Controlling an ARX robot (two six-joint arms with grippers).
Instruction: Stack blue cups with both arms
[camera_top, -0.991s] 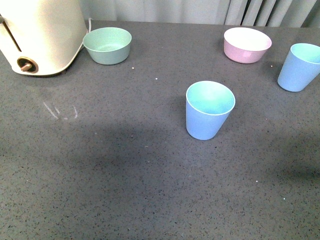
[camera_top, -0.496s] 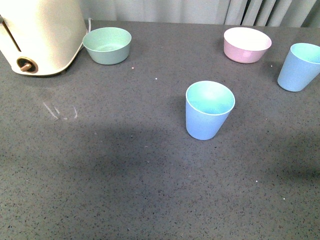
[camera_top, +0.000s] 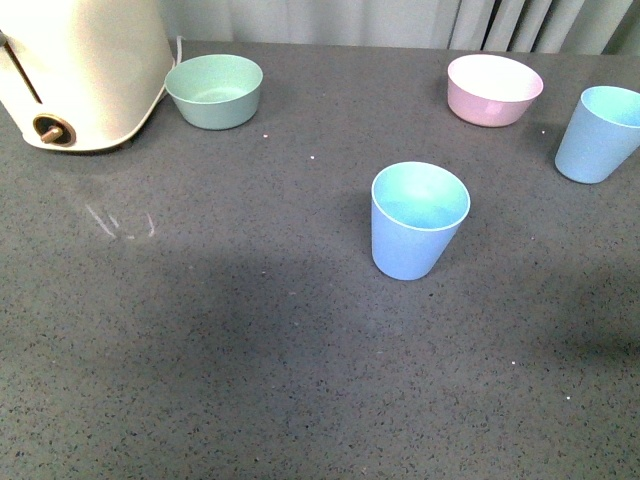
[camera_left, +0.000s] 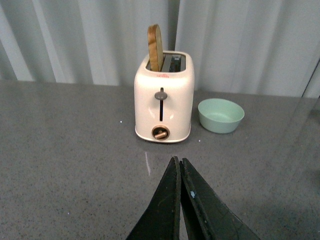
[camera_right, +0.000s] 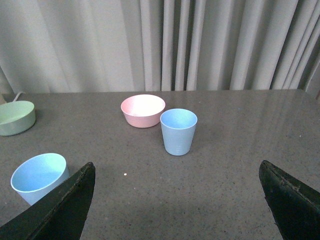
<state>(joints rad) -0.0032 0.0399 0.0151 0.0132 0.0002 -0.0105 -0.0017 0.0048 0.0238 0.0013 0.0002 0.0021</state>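
One blue cup (camera_top: 418, 220) stands upright near the middle of the grey table. The other blue cup (camera_top: 600, 134) stands upright at the far right, beside the pink bowl. Neither arm shows in the front view. In the right wrist view my right gripper (camera_right: 177, 172) is open and empty, its fingers wide apart, with the far cup (camera_right: 178, 131) straight ahead of it at some distance and the middle cup (camera_right: 39, 177) beside one finger. In the left wrist view my left gripper (camera_left: 178, 161) is shut and empty, well above the table, pointing at the toaster.
A cream toaster (camera_top: 80, 70) with a slice of bread (camera_left: 155, 47) stands at the back left. A sage-green bowl (camera_top: 215, 91) sits beside it. A pink bowl (camera_top: 494, 89) sits at the back right. Pale curtains hang behind the table.
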